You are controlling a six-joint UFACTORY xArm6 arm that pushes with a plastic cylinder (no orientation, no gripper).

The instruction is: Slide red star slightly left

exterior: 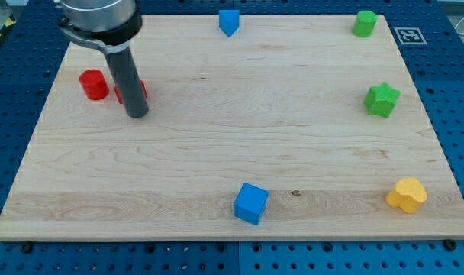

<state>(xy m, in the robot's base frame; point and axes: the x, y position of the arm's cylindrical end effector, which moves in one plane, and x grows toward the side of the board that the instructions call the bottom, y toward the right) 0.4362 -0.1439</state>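
The red star [141, 92] lies near the board's upper left, mostly hidden behind the dark rod; only red bits show on both sides of it. My tip [137, 114] rests on the board just below and in front of the star, seeming to touch it. A red cylinder [94, 84] stands just to the star's left, a small gap apart.
A blue block [229, 21] sits at the top edge, a green cylinder [364, 23] at top right, a green star [382, 99] at the right, a yellow block [407, 194] at bottom right, a blue cube [251, 203] at bottom middle. The wooden board [217, 137] lies on a blue perforated table.
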